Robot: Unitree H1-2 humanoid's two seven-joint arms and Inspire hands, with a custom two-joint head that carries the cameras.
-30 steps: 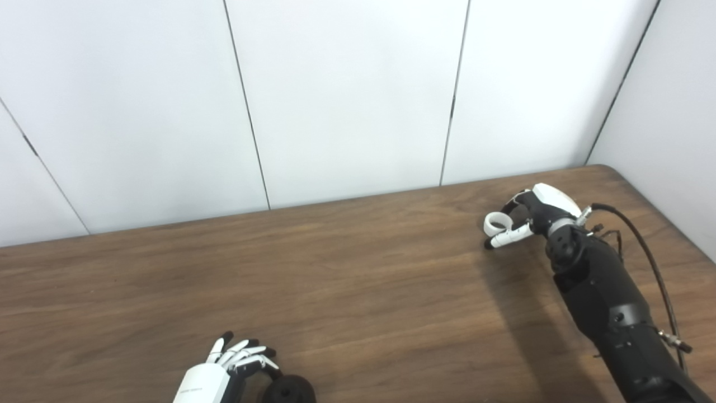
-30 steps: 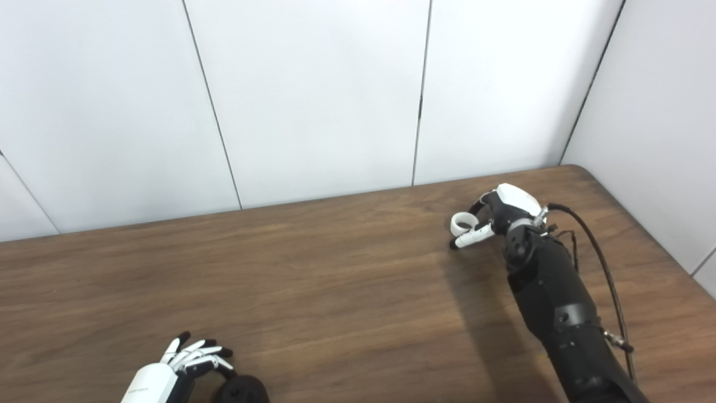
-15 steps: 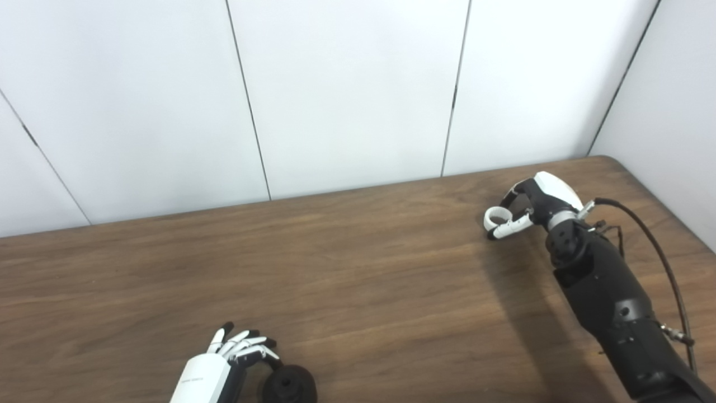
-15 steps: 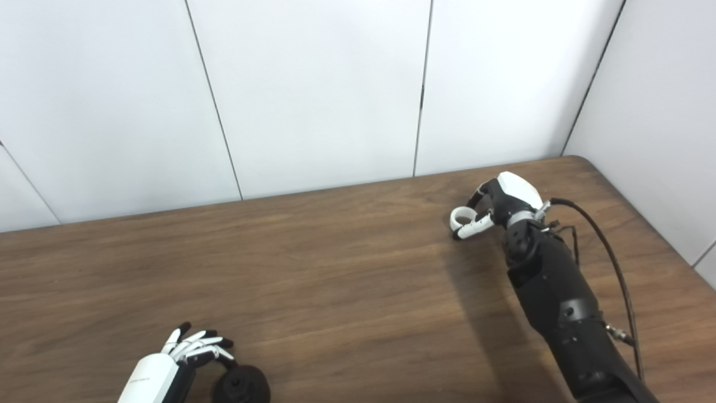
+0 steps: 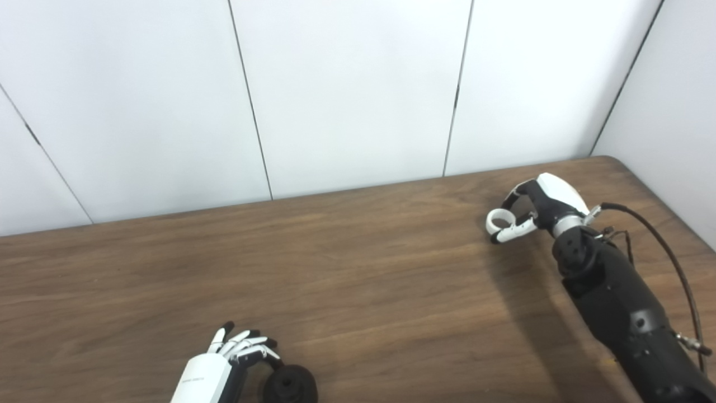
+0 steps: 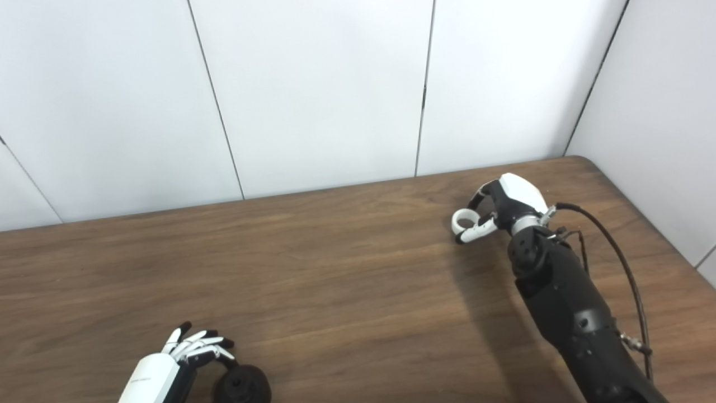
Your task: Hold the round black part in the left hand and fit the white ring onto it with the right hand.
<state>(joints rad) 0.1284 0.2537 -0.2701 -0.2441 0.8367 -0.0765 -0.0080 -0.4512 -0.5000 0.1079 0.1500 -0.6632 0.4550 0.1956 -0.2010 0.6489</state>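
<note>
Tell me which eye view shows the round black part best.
The left eye view, narrowly: the round black part sits a little higher in the picture, its center hole visible, beside the left hand. The right eye view shows the same part in the same place, but the bottom edge cuts off slightly more of it.

Table [image 5: 358,280] wood-grain, matt brown; white ring [image 5: 497,219] smooth plastic; round black part [image 5: 290,385] matt; wall panels [image 5: 347,89] smooth white
</note>
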